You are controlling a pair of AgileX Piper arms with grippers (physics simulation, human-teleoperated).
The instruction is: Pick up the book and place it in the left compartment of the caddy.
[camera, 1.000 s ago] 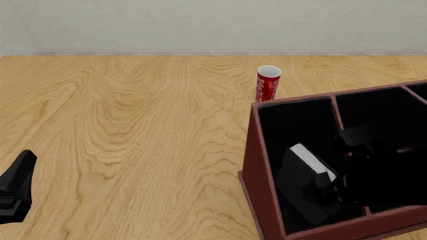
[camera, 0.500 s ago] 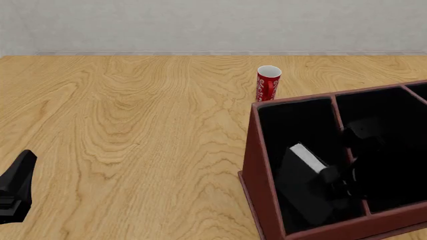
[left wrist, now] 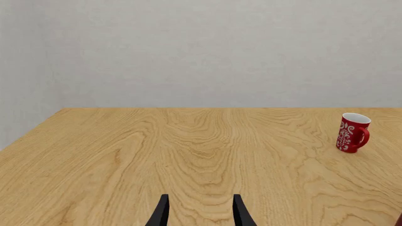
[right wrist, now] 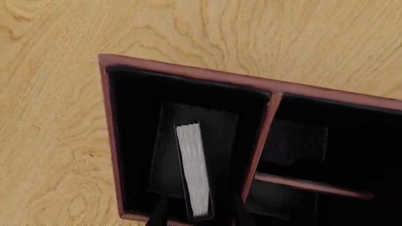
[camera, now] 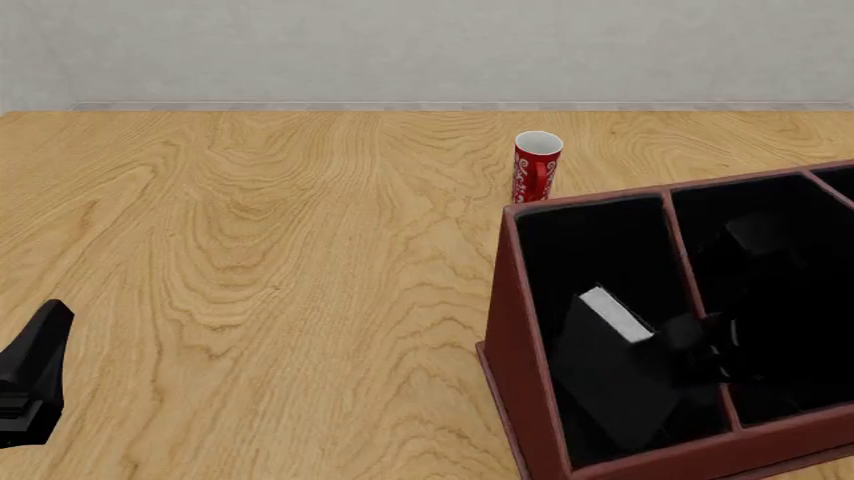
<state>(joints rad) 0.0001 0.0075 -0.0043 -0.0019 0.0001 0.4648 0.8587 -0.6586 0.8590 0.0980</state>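
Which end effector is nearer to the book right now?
The right. The right end effector hangs over the caddy, right beside the book in the left compartment. The left end effector sits far off at the table's near left.

A red cup (camera: 537, 168) with a white pattern and a white inside stands upright on the wooden table (camera: 267, 260), a little right of the centre in the upper part of the front view. Behind the table is a plain grey wall (camera: 400, 50).
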